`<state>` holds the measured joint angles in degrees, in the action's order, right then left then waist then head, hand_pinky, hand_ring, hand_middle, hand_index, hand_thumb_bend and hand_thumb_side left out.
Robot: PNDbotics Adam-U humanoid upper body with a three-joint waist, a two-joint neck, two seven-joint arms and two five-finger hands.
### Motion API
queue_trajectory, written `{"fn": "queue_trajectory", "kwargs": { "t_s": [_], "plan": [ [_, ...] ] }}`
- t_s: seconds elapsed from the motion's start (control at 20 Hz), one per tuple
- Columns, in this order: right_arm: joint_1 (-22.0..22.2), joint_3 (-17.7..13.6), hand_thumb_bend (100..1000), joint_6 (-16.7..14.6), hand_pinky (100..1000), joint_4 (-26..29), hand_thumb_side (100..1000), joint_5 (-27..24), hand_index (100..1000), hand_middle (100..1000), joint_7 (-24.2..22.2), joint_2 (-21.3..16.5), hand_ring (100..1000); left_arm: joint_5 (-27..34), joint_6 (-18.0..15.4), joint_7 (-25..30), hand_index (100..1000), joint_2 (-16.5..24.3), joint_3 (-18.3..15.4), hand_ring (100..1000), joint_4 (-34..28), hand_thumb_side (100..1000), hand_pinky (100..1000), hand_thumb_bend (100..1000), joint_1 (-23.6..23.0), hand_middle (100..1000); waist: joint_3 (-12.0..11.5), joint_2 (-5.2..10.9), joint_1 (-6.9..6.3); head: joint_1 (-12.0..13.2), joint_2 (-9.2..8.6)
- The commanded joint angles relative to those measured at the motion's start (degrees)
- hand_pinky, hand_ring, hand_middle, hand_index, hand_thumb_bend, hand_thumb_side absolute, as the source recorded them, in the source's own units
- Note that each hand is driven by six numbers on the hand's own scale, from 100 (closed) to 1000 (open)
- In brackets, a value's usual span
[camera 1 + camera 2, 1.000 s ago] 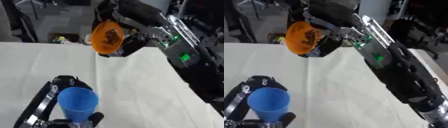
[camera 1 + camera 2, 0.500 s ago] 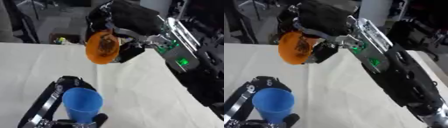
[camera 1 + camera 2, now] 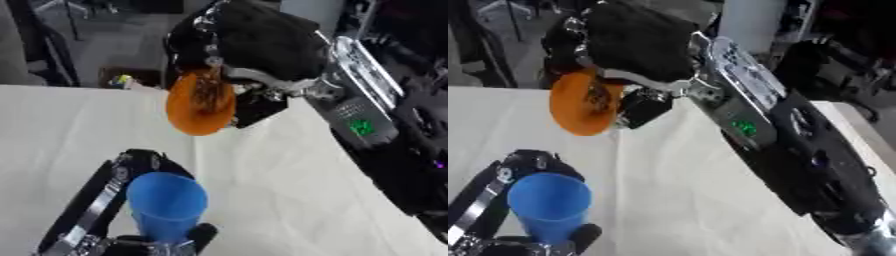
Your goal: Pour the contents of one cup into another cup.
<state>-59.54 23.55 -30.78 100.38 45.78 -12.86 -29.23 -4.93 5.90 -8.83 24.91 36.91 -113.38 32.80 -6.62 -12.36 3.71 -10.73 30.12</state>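
An orange cup (image 3: 200, 106) hangs in the air, tipped on its side with its mouth toward the camera and brownish contents showing inside. My right hand (image 3: 249, 45) is shut on it from above and behind. Below it, an upright blue cup (image 3: 164, 205) is held near the bottom edge by my left hand (image 3: 122, 182), whose fingers curl round its lower part. The orange cup's lip sits above and slightly beyond the blue cup's open mouth, with a gap between them.
A white cloth-covered table (image 3: 280, 200) spreads under both cups. My right forearm (image 3: 772, 135), with a green light, runs down to the lower right. Dark floor and furniture legs lie beyond the table's far edge.
My right hand has turned the orange cup and carried it a little closer to the blue cup. The blue cup stays upright in my left hand.
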Motion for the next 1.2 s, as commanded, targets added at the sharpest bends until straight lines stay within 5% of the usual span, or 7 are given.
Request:
{"fn": "queue_trajectory", "kwargs": {
  "t_s": [0.05, 1.2],
  "plan": [
    [-1.4, -0.4, 100, -0.4, 607, 1.1, 100, 1.1, 463, 320, 0.2, -0.3, 305, -0.3, 0.5, 0.1, 506, -0.1, -0.2, 100, -1.2, 100, 100, 328, 1.1, 110, 0.1, 1.17, -0.21, 0.0, -0.31],
    [-1.6, 0.0, 100, -2.3, 699, 2.7, 100, 5.9, 471, 338, 0.7, 0.2, 327, -0.6, 1.3, 0.1, 509, -1.0, -0.1, 100, -0.4, 100, 100, 335, 2.8, 111, 0.0, 1.35, -0.12, 0.0, -0.61]
  ]
}}
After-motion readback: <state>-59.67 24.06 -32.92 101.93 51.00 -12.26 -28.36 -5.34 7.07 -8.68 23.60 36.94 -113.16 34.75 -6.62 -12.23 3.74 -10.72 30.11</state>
